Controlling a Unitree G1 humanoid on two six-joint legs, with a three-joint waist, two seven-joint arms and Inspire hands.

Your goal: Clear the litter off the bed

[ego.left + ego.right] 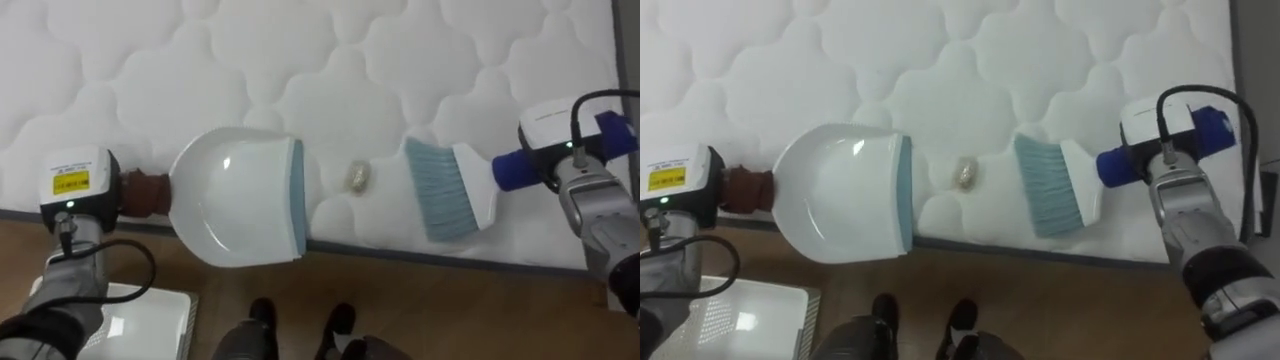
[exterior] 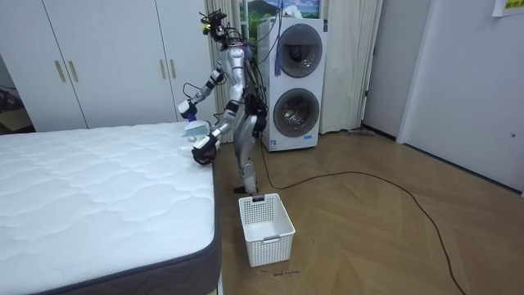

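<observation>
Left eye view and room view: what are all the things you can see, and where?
bed: one, white, quilted, room view's left.
dustpan: one, white with blue lip, brown handle, at the bed's near edge.
scrap: one, beige, on the bed between dustpan and brush.
brush: one, white with blue handle, over the bed, right of the scrap.
basket: one, white, on the floor by the bed.
washers: two, white, stacked, behind the robot.
wardrobe: one, white, beyond the bed.
left robot hand: one, yellow tag, at the dustpan's handle.
right robot hand: one, white tag, at the brush's handle.
</observation>
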